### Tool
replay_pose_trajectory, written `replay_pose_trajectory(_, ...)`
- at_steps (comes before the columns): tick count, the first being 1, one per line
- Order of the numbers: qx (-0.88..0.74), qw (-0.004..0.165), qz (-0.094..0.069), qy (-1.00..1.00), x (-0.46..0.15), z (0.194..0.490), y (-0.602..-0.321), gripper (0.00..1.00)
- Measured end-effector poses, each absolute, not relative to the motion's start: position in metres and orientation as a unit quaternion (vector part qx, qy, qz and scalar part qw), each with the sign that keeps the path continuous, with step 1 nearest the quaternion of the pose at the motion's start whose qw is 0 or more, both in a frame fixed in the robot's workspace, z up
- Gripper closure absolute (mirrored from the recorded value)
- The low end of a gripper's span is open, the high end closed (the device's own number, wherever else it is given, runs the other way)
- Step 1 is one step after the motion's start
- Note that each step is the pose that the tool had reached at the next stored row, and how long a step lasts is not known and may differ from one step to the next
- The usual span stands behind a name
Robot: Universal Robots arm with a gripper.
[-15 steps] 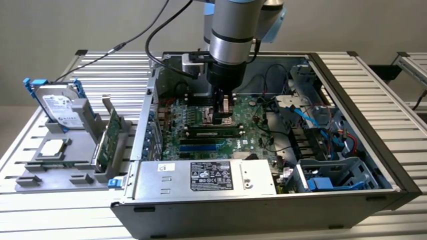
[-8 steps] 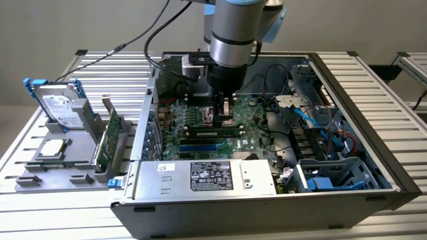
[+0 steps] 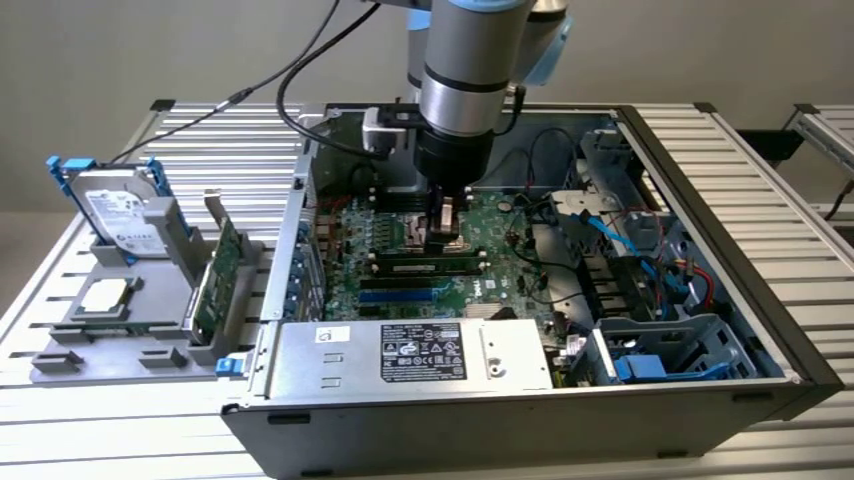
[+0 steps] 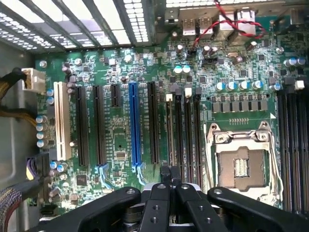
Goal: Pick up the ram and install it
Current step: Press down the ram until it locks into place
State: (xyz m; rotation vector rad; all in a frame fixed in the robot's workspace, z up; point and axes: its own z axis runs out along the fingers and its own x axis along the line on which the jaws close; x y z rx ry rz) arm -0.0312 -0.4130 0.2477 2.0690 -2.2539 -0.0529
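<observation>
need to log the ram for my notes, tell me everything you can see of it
One ram stick lies seated lengthwise in a slot on the motherboard, inside the open computer case. It is a long, narrow strip, dark along its top with a pale label near the middle. It sits level, with dark empty slots running parallel beside it. The gripper hangs just above and behind it; whether they touch cannot be told.

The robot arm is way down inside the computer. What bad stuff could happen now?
1. The tool hangs low over the motherboard's memory slots. If it comes down off-line, it might scrape the board instead of meeting a slot.
2. The open CPU socket sits right beside those slots. A sideways slip could bend its delicate contacts.
3. Blue cables lie loose inside the case and could snag the arm.
</observation>
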Motion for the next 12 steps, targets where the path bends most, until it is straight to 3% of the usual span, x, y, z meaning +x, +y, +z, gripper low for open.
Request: replay_pose_trajectory(12, 0.593, 0.039, -0.022, -0.804, -0.0312, 0.2477, -0.4132, 0.89)
